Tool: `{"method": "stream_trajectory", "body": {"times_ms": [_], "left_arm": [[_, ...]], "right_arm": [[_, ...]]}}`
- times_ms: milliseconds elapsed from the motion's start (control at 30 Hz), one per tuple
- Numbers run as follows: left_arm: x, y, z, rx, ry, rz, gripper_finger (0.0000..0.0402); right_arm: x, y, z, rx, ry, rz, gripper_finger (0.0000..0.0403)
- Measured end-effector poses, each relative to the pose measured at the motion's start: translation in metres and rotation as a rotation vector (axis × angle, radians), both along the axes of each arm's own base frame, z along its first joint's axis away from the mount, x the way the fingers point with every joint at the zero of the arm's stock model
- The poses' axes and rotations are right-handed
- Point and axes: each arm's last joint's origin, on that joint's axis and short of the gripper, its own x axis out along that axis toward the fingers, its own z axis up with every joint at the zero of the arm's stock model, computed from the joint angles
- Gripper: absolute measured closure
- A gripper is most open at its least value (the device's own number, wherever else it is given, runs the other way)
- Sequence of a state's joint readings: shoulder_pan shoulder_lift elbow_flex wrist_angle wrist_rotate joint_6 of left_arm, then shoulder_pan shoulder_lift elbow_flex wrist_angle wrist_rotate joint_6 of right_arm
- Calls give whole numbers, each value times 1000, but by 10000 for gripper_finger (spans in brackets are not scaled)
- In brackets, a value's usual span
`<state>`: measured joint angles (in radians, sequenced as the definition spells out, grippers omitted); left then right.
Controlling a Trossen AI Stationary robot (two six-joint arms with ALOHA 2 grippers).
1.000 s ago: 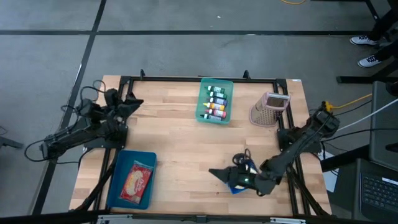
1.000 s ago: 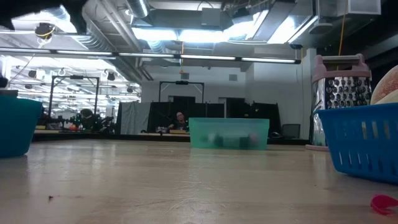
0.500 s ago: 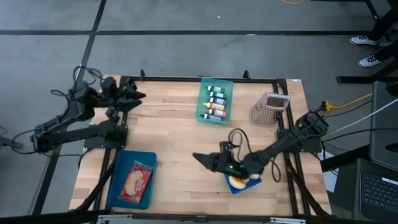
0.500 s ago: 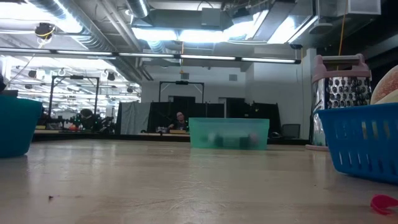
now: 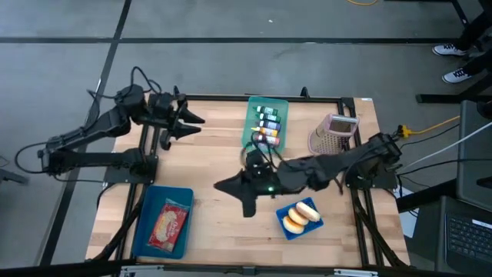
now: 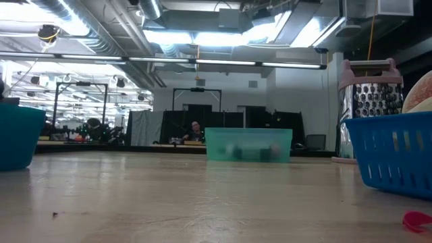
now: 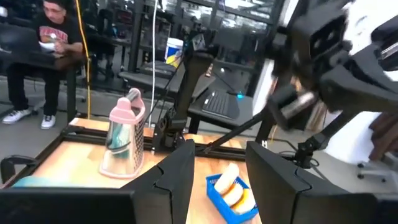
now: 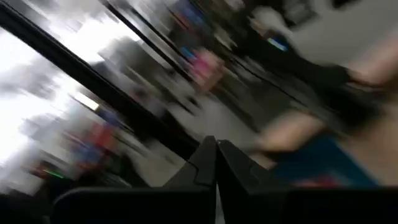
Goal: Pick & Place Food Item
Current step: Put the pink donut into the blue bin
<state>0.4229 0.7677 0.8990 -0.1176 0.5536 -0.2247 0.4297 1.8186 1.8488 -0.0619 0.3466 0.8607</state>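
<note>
Three pale buns (image 5: 300,215) lie in a small blue basket (image 5: 290,230) at the table's near right; they also show in the left wrist view (image 7: 231,186). My right gripper (image 5: 229,187) hangs shut and holds nothing over the middle of the table, left of the basket, pointing toward the table's left. My left gripper (image 5: 194,123) stands open and holds nothing at the far left, raised and pointing toward the table's right. A red-and-yellow food packet (image 5: 167,224) lies flat in a blue tray (image 5: 144,235) at the near left.
A teal bin (image 5: 251,142) holding several small bottles stands at the far middle, and a pink-topped metal grater (image 5: 333,135) stands to its right. The low view shows the basket (image 6: 395,152) close at the right. A person sits beyond the table (image 7: 46,46).
My right gripper has risen from over the blue basket and swung toward the table's left and middle, so the buns in the basket now show. My left gripper has risen and moved along the far edge toward the table's right.
</note>
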Motion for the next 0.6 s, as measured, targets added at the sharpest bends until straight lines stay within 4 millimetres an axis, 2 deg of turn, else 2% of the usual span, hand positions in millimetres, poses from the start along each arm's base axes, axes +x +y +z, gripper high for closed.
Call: {"method": "stream_trajectory", "body": {"times_ms": [133,267,433,600], "left_arm": [[14,1,-2,-2,37,-48,263],[24,1,-15,23,166,-31,263],[30,-2,-30,65,304,37,263],[35,-4,-34,76,326,48,263]], "right_arm": [[-23,-6,20,-123,343,-32,400],[-57,-7,20,-88,634,-83,401],[-103,17,-15,16,1086,-193,401],[-119,65,-57,131,1243,-193,402]]}}
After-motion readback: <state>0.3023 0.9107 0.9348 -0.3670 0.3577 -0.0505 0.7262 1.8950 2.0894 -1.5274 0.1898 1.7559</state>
